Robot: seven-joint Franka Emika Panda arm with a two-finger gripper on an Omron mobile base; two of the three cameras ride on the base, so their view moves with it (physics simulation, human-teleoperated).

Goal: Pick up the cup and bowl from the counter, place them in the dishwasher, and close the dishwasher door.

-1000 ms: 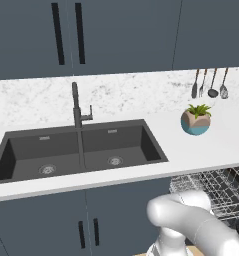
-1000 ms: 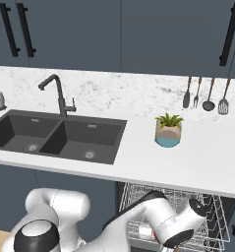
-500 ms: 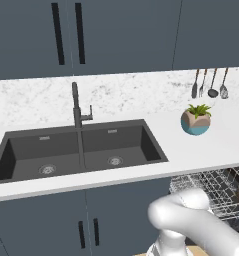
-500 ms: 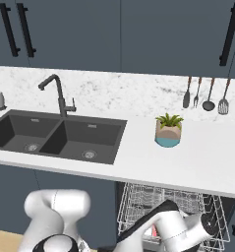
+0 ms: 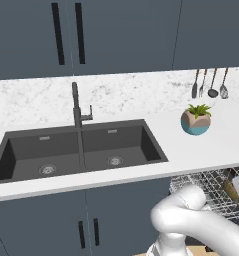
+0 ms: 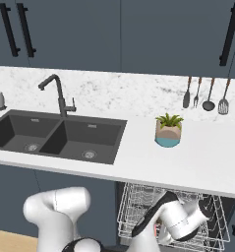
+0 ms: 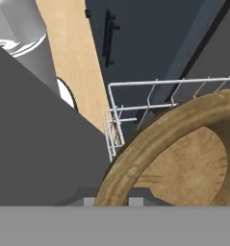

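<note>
white counter (image 6: 197, 157) up top; hand view: hand clamped on wooden bowl (image 7: 184, 149) over rack (image 7: 135, 110)

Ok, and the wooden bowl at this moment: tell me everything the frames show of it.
The bowl fills the lower right of the hand view close up: a round, thick-rimmed wooden bowl in light brown with visible grain, its hollow facing the camera. It is tilted on edge, its rim rising right above the gripper's fingertips, which look shut on it. Behind it runs the silver wire rack of the dishwasher. Whether the bowl touches the rack cannot be told.
</note>
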